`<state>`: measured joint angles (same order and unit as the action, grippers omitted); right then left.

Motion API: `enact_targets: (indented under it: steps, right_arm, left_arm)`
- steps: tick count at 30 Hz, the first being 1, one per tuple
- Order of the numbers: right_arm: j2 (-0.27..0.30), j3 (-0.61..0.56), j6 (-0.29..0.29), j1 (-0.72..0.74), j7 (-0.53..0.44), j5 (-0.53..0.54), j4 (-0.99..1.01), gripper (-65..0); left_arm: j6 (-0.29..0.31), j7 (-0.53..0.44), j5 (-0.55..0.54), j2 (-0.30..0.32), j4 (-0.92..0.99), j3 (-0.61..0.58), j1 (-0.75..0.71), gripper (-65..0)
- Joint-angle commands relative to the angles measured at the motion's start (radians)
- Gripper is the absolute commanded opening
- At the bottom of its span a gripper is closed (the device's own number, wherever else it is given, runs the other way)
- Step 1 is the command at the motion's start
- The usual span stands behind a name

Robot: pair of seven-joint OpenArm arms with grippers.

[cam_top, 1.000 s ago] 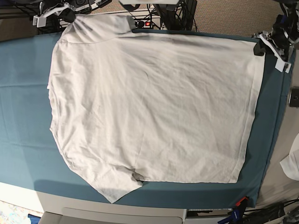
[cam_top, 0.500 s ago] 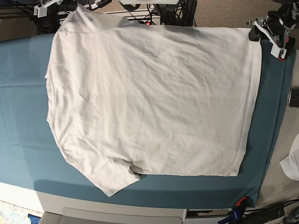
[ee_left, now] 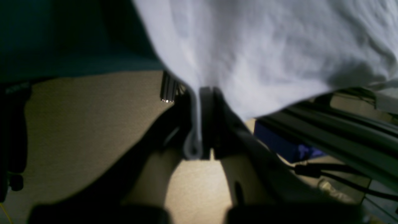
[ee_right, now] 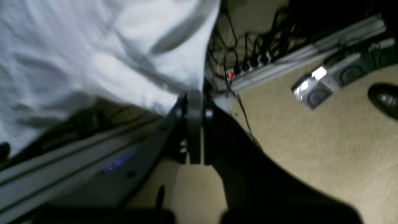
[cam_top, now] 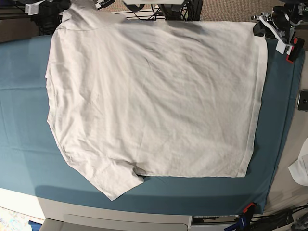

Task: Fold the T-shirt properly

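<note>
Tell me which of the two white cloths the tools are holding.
The large T-shirt spread over the teal cover: the left tool and right tool each pinch its edge. The small white scrap lies untouched.

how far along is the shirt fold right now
Early. Done: the T-shirt lies spread open on the teal table cover, no fold made. In hand: the left gripper and the right gripper are each shut on a far corner of the cloth, lifting that edge past the table's back. Left: every fold, starting with laying this held edge over.
</note>
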<state>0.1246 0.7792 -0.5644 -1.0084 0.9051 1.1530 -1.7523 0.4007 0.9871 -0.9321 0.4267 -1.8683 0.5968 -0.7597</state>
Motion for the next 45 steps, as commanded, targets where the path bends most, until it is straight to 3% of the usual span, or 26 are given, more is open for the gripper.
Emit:
enact_targets:
  steps: [1, 11, 17, 27, 34, 38, 45]
  right_arm:
    - [0.009, 0.034, -0.001, -0.022, -0.007, 0.015, -0.009, -65.0]
    - [0.008, 0.064, -0.114, 0.031, 0.047, 0.17, -0.01, -65.0]
    - [0.008, 0.064, -0.12, 0.144, 0.047, 0.152, -0.016, -65.0]
    - [-0.019, 0.016, -0.119, 0.461, -0.029, -0.144, -0.016, -65.0]
    - [-0.011, -0.121, -0.116, 0.555, -0.098, -0.314, -0.014, -65.0]
    - [-0.011, -0.157, -0.113, 0.587, -0.138, -0.377, -0.014, -65.0]
    - [-0.011, -0.157, -0.01, 0.665, -0.2, -0.489, -0.014, -65.0]
  left_arm:
    - [0.004, -0.015, -0.01, 0.014, -0.02, 0.009, -0.007, -65.0]
    - [0.008, -0.026, -0.01, 0.014, -0.074, 0.008, 0.063, -65.0]
    - [0.008, -0.046, 0.013, 0.014, -0.074, 0.008, 0.132, -65.0]
    - [-0.05, -0.125, 0.156, 0.013, -0.074, -0.114, 0.168, -65.0]
    - [-0.105, -0.15, 0.26, -0.009, -0.074, -0.153, 0.232, -65.0]
    - [-0.106, -0.156, 0.28, -0.012, -0.074, -0.153, 0.251, -65.0]
    - [-0.17, -0.177, 0.331, -0.014, -0.073, -0.153, 0.253, -65.0]
